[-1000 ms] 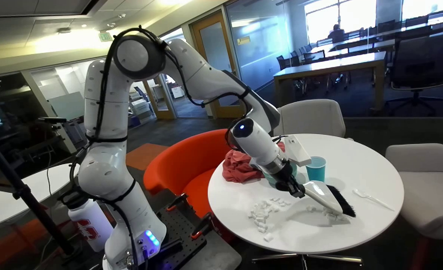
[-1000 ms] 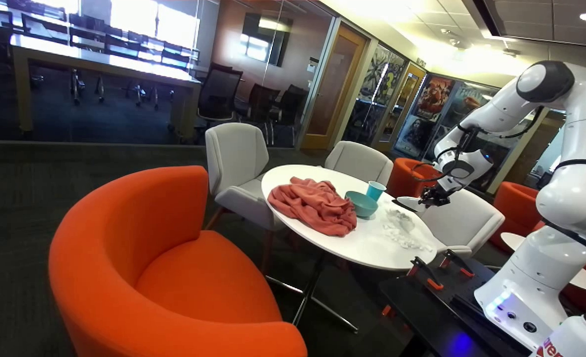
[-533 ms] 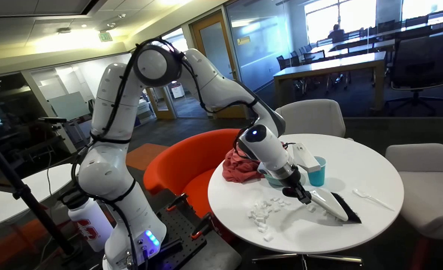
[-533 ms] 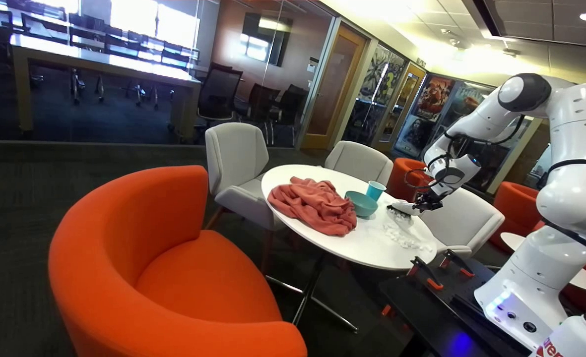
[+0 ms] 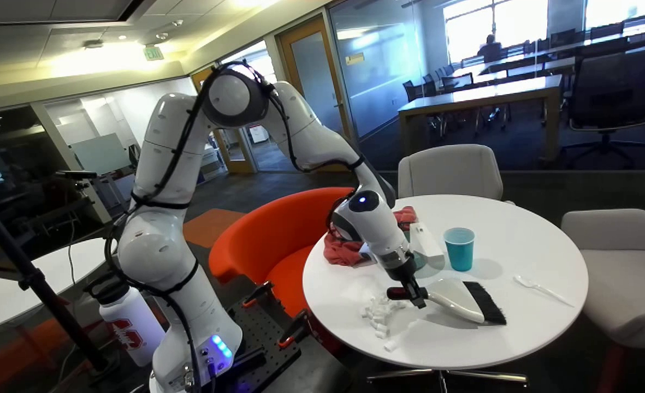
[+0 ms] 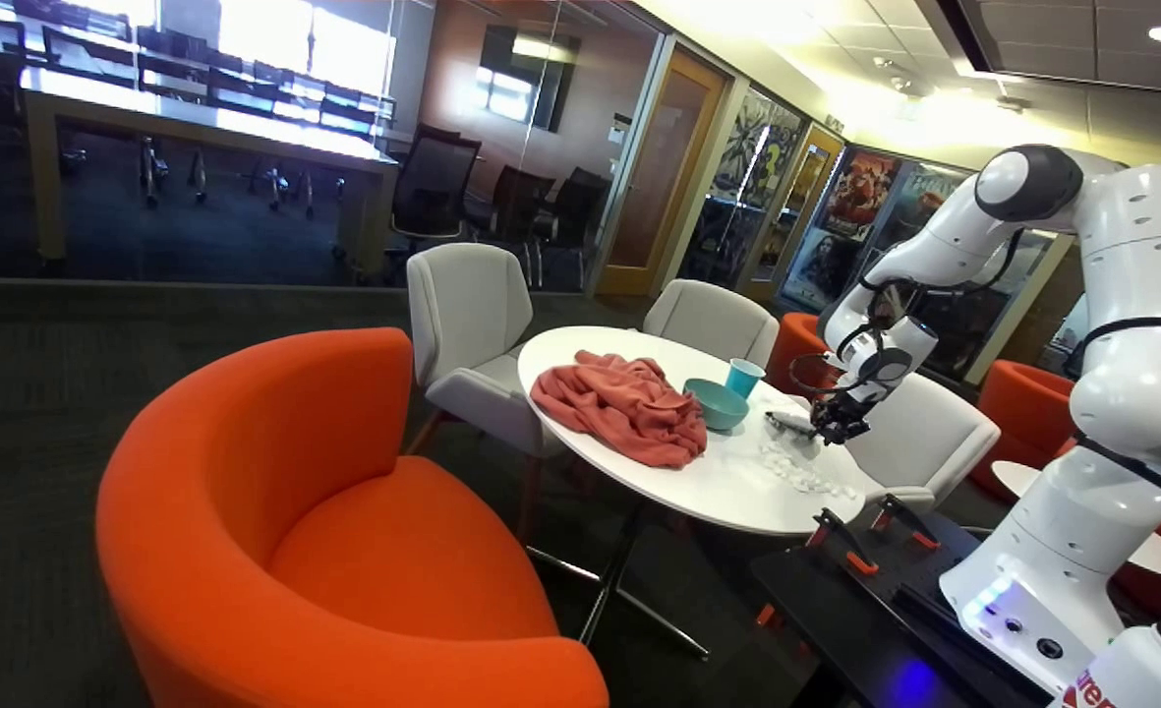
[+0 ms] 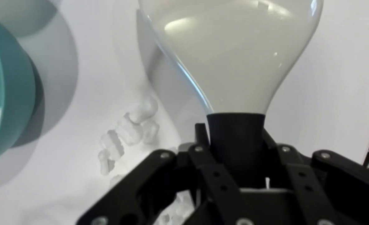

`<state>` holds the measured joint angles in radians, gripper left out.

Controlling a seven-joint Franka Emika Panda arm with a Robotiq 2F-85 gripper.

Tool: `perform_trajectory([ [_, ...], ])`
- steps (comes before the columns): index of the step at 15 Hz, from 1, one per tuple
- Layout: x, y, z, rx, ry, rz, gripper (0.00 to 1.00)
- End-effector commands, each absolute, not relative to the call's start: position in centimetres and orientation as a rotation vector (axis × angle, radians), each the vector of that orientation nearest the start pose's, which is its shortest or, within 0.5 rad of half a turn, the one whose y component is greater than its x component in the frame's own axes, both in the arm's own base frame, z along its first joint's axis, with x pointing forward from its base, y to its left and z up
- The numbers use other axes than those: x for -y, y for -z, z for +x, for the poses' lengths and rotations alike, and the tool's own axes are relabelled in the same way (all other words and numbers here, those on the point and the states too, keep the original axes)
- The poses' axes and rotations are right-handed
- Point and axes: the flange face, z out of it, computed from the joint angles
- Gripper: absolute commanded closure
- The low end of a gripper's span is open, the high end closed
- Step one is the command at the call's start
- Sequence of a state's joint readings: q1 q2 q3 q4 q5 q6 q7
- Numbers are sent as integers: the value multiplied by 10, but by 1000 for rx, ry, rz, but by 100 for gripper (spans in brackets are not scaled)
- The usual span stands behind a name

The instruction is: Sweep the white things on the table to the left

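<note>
The gripper (image 7: 236, 135) holds the white hand brush (image 7: 234, 62) by its black handle (image 7: 236, 150). Left of the gripper in the wrist view, white pieces (image 7: 129, 131) lie scattered on the round table (image 5: 524, 229): small, chunky, with uneven edges.

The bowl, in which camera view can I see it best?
An exterior view, where the bowl shows nearly whole, seen slightly from above. In an exterior view where the robot's wrist blocks it, only small parts appear. The wrist view is close, but its left edge crops the bowl.
</note>
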<state>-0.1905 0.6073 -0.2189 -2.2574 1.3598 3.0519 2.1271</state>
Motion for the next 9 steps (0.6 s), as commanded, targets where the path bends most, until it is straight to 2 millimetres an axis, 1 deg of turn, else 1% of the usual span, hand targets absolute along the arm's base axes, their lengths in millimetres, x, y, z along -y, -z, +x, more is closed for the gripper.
perform_trajectory([
  [1, 232, -120, 384, -2766, 54, 990, 86],
  [4, 200, -121, 363, -2822, 52, 1004, 86],
  [7, 165, -130, 341, -2863, 47, 996, 86],
  [9, 144, -135, 331, -2884, 36, 986, 86],
])
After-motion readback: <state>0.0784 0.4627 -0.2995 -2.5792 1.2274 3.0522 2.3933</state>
